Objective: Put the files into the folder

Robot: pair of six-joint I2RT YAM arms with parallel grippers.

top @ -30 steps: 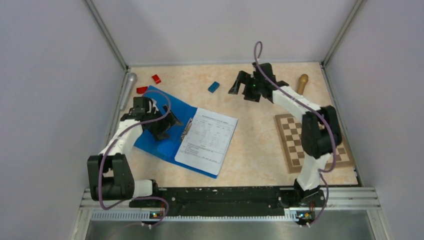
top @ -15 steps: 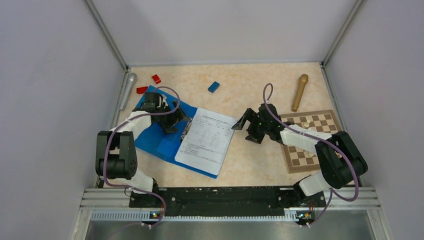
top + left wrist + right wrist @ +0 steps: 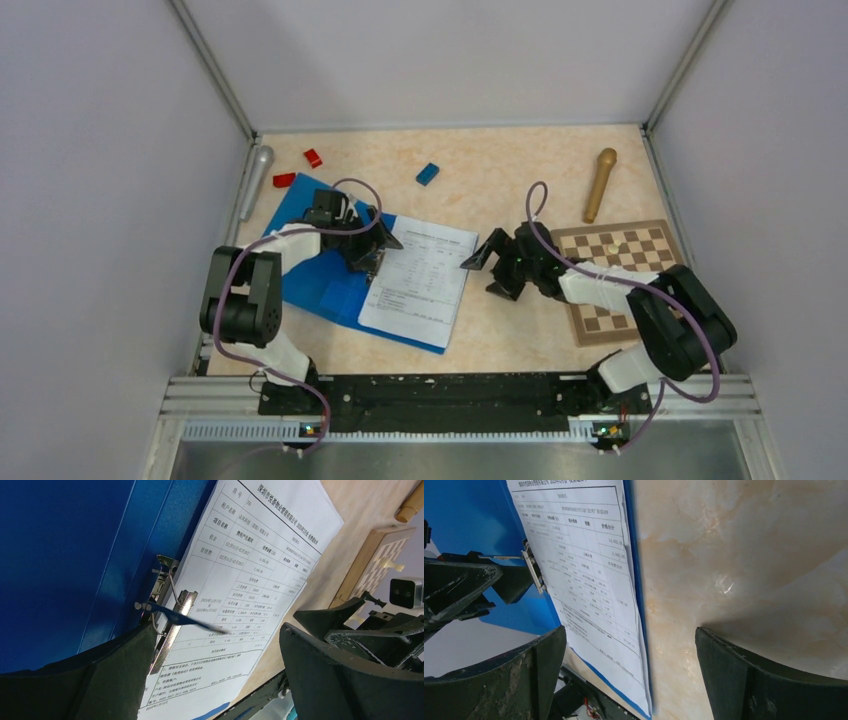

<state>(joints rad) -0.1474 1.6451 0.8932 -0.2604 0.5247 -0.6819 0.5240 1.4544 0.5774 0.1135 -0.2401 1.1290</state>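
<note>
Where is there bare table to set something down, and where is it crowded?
Bare: the far strip between the blue block and the wooden handle; the near patch between the files and the chessboard, nearer than the right gripper. Crowded: far left, with red blocks, silver cylinder and folder.

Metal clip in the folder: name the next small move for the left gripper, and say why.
Likely lower the open left gripper onto the raised lever of the clip and press it down. The files already lie on the open folder with their edge at the clip, and the lever appears to stick up.
</note>
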